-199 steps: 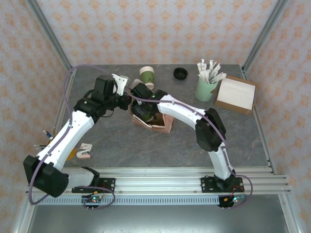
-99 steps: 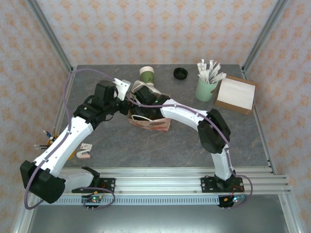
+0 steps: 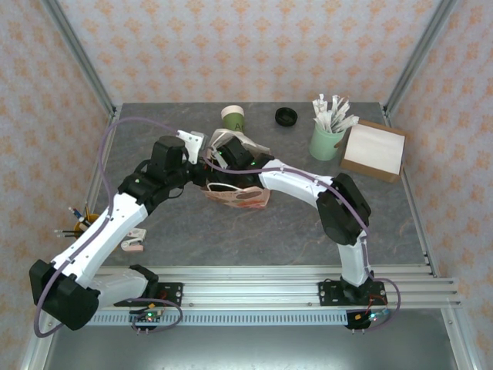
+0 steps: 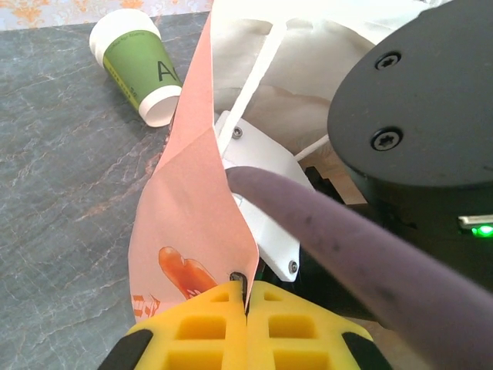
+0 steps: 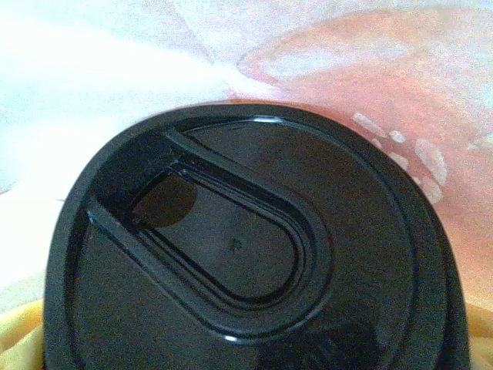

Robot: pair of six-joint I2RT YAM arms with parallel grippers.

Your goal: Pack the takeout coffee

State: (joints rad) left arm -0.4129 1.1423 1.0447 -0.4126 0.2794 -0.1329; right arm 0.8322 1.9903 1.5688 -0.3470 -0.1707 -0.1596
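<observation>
From above you see the whole tabletop. Both arms meet at the pink paper bag, and an open cup with a dark green band and cream rim lies on its side just behind it. A loose black lid lies to that cup's right, and further right are the mint-green cup of sticks and a cardboard box. Your left wrist camera brings in the close detail: the yellow left fingers are pressed together on the bag's upper edge. The thin pink paper is pinched in the seam between them, with the bag's white inside and handles beyond. Your right wrist camera looks down inside the bag. There the lidded cup sits right beneath the lens, between the right fingers. Their yellow tips show at both lower corners, spread wide and clamped on the cup's sides. Its round black lid is glossy, with a raised teardrop ridge and a dark opening at one end. The bag's pink wall rises behind it.
</observation>
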